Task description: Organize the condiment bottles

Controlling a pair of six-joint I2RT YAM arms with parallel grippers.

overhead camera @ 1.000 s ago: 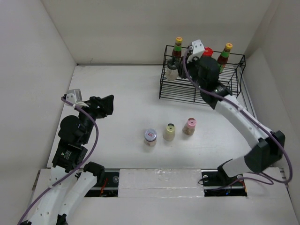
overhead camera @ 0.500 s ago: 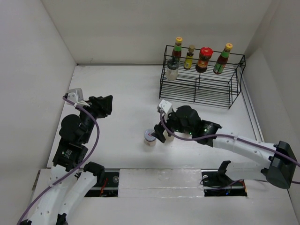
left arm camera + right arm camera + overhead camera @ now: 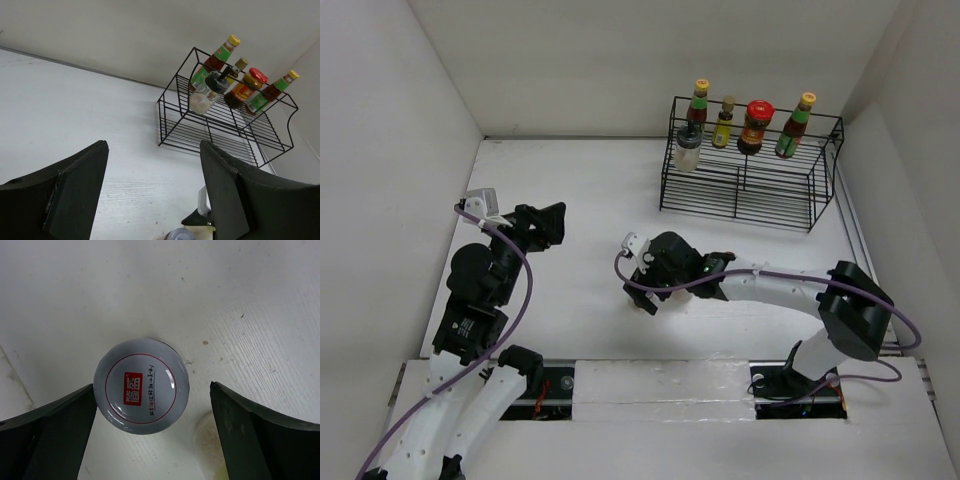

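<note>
Wide room on bench (image 3: 580,190) L of silver-lidded jar (image 3: 141,391). Sits mid-bench nr front edge, well apart from rack (image 3: 745,180) at far R. R jaws wide, astride lid, gap each side. L jaws wide, holding nothing. Grey lid w/ red ring, red label.

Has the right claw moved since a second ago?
Yes: the right claw swung from the black wire rack toward the near edge, now open over the silver-lidded jar.

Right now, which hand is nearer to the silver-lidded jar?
Right. The right hand is directly above the jar, open, one finger on each side. The left hand is well away, to the left in the top view.
</note>
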